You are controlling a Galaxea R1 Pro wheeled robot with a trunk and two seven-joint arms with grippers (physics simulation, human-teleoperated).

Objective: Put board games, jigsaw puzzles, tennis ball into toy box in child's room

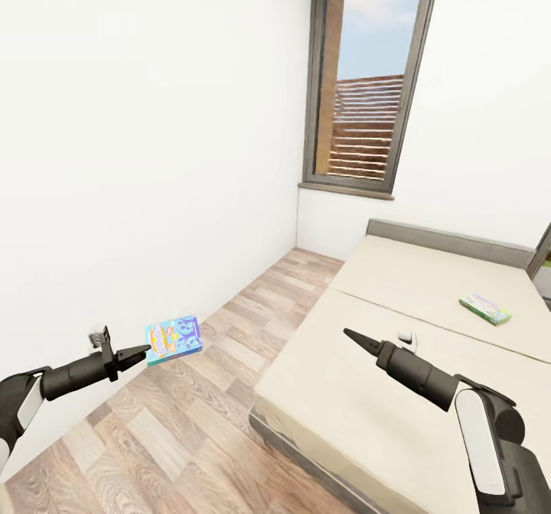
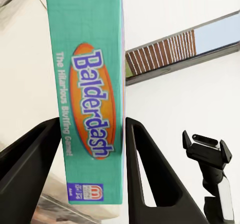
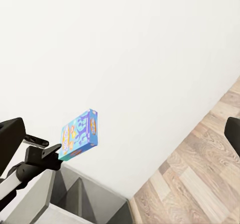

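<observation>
Cardboard, by the look of it: the small blue-and-teal printed game box (image 1: 174,339) looked light and stiff, and its glossy faces probably slip. The left gripper (image 1: 138,356) had its dark fingers (image 2: 150,174) pressed on the two broad faces near one short end, so the box stuck out past the tips over the wood-plank floor (image 1: 191,422), close to the white wall (image 1: 138,154). My read: a hold nearer the middle would sag and twist less.

The right gripper (image 1: 357,338) hung over the beige mattress (image 1: 398,284) holding nothing; how far its jaws were parted I couldn't tell.

The left wrist view alone gave the lettering, "Balderdash" on the teal edge, with a finger tight on each side. The right wrist view gave the box's pictured blue face (image 3: 79,135). The head view added a second flat white-green box (image 1: 484,308) lying far up the mattress near the grey headboard (image 1: 451,240), under the dark-framed window (image 1: 367,78).
</observation>
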